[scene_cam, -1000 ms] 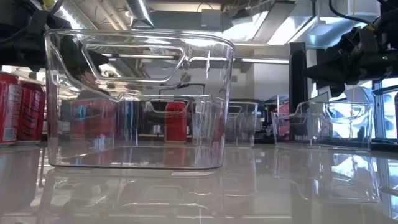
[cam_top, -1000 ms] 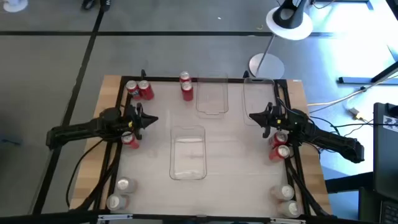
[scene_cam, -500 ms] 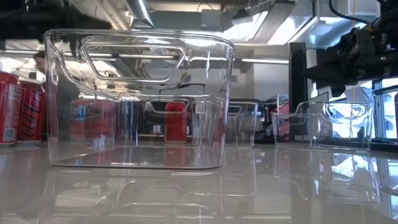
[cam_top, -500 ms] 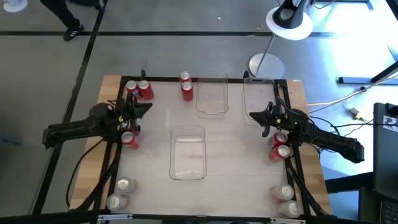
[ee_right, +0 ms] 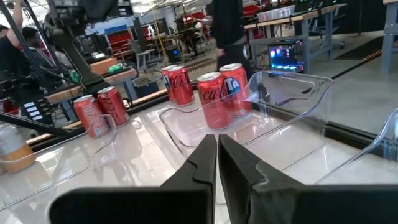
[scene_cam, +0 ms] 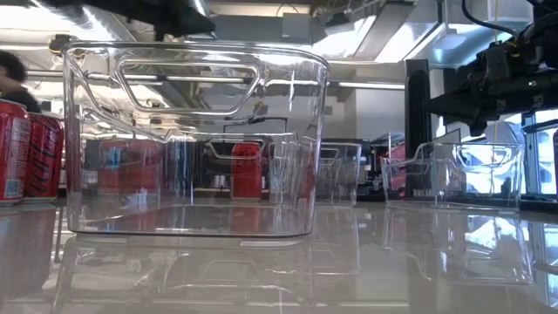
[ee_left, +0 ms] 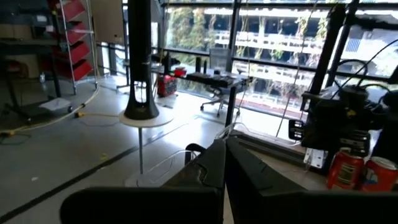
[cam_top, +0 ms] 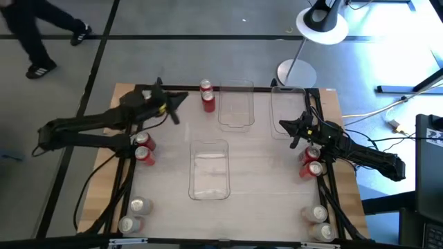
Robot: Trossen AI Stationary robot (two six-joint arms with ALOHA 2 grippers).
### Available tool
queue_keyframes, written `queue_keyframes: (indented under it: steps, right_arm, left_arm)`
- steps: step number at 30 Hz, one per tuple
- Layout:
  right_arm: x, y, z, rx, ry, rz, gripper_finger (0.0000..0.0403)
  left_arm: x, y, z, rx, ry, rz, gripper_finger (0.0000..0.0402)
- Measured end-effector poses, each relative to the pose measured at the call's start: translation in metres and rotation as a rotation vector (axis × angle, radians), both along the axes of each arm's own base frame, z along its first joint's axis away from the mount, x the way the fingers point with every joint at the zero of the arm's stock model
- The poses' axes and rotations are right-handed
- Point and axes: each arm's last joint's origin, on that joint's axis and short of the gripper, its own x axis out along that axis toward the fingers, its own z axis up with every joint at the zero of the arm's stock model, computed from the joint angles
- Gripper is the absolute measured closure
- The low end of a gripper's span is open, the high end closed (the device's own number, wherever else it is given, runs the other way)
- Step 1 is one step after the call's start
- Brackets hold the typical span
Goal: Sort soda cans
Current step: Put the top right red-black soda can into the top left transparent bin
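Note:
Red soda cans stand upright on their bases in pairs around the table: two at the far edge [cam_top: 207,95], two by the left rail [cam_top: 144,147], two under my right arm [cam_top: 311,161], and silver-topped pairs at the near left [cam_top: 133,214] and near right [cam_top: 319,223] corners. My left gripper [cam_top: 180,99], shut and empty, is raised over the far-left part of the table. Its arm covers whatever stands at the far-left corner. My right gripper [cam_top: 282,126] is shut and empty, level, beside the far-right bin [cam_top: 287,111].
Three clear plastic bins sit on the table: one in the middle [cam_top: 209,168], one at the far centre [cam_top: 236,104] and the far-right one. A black frame [cam_top: 131,173] borders the table. A lamp base [cam_top: 296,71] stands beyond the far edge, and a person walks on the floor at far left.
My left arm has swung from the left rail toward the far edge and risen, reaching the top of the low view and uncovering the two cans by the left rail. It now covers the far-left corner. No can has moved.

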Motion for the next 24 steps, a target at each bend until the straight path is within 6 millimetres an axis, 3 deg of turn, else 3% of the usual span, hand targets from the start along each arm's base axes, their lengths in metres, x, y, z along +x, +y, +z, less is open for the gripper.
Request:
queue_keyframes:
  steps: [5, 8, 19, 24]
  right_arm:
    - [0.000, 0.000, 0.000, 0.000, 0.001, 0.000, 0.0384]
    - [0.000, 0.000, 0.000, 0.001, 0.003, 0.000, 0.0384]
    - [0.000, 0.000, 0.000, 0.001, 0.004, 0.019, 0.0384]
    - [0.000, 0.001, 0.000, 0.001, 0.004, 0.019, 0.0384]
  left_arm:
    - [0.032, 0.021, 0.014, 0.059, 0.086, 0.036, 0.0399]
    - [0.046, 0.034, 0.022, 0.038, 0.145, 0.064, 0.0376]
    - [0.080, 0.082, 0.050, -0.171, 0.447, 0.073, 0.0182]
    - [0.095, 0.110, 0.055, -0.303, 0.536, 0.104, 0.0117]
